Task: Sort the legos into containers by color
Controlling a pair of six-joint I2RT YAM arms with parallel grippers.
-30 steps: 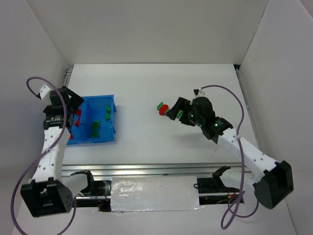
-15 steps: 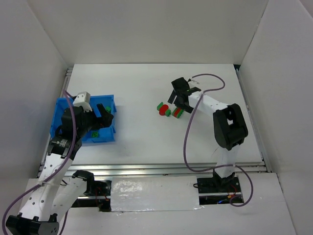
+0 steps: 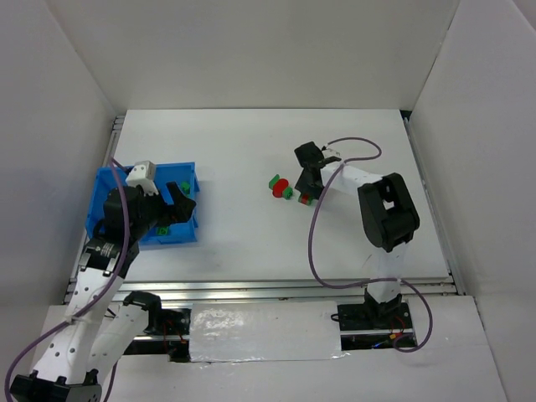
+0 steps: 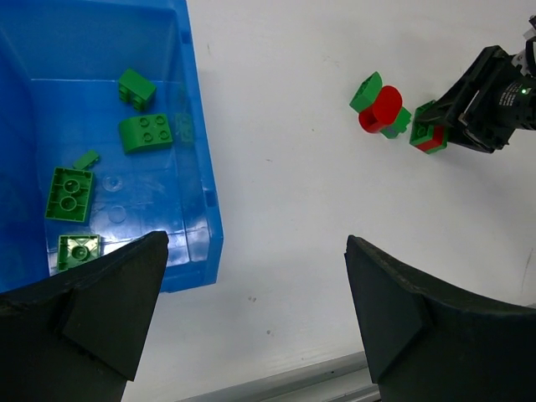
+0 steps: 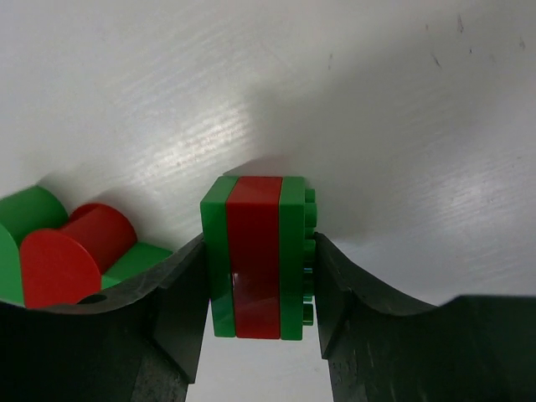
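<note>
The blue bin [image 3: 180, 237] is sitting at the 9 o'clock side of the surface [image 3: 251, 142]. Its right compartment [image 4: 194, 151] is holding five green legos [image 4: 145, 132]: two lying toward 12 o'clock, a small flat sliver in the middle, and two square ones toward 6 o'clock. The left arm [image 3: 100, 251] is covering most of the left compartment [image 3: 102, 180], so I cannot tell what is lying in it.

The left gripper [image 4: 255, 243] is hanging released over the bin's right wall, its fingers spread wide, one over the compartment and one over the bare surface, grasping nothing.

Near the middle of the surface, a loose cluster [image 3: 280, 186] is lying: a red cylinder [image 4: 378, 109] with green pieces [image 4: 366, 90] touching it on either side. Just at 3 o'clock of it, a green-red-green stack [image 5: 255, 260] is resting on the surface. The right gripper [image 5: 261, 243] is clenching this stack, one finger pressing on each green outer face. The cluster is lying just beside the finger [image 5: 180, 310] on that side, crowding it. The right arm's purple cable [image 3: 314, 243] is looping over the surface toward 6 o'clock.
</note>
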